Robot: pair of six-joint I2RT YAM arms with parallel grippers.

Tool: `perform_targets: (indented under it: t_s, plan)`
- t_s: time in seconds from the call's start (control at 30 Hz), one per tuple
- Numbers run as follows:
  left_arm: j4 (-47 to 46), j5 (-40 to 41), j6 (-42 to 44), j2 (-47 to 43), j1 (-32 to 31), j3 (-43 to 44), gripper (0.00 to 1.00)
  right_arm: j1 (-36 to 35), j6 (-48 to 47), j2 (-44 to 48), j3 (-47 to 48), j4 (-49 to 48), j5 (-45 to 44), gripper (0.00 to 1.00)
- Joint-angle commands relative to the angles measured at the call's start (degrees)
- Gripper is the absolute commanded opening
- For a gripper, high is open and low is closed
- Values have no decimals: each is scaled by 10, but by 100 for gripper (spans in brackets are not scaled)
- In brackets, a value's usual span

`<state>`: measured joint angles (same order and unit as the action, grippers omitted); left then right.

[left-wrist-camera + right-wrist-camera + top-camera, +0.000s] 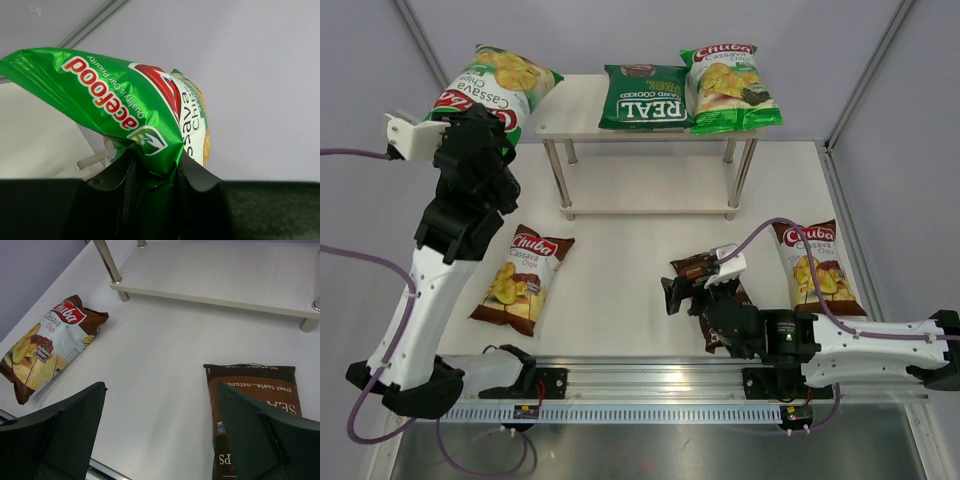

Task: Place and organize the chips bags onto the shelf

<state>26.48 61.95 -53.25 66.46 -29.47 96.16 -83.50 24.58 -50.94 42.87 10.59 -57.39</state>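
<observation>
My left gripper (480,135) is shut on the top seam of a light-green Chuba bag (500,85), held in the air left of the shelf's top board (570,115). In the left wrist view the bag (110,100) rises crumpled out of the closed gripper (157,175). A dark-green REAL bag (642,97) and a second light-green Chuba bag (728,85) lie on that board. My right gripper (685,292) is open well above the table. Its right finger hangs over the left edge of the dark-brown bag (250,385), and nothing sits between the fingers of the gripper (160,385).
Brown-and-white Chuba bags lie on the table, one at the left (525,275) (47,347), one at the right (817,265). The shelf's lower board (650,185) (215,270) holds nothing. Grey walls stand close behind and beside the shelf.
</observation>
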Motion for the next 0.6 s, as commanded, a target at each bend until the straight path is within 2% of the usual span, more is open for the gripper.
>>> perform_targets:
  t_s: [0.0,0.27,0.57]
  plan:
    - [-54,-57,-61,46,45,64,5,-2,28,46,-9,19,-12,100]
    - [-207,-46,-72,150,52,65,9,-1,-17,131,-24,-14,16,100]
    - [-239,-33,-90,230,52,83,9,-1,-31,174,-41,-24,40,99]
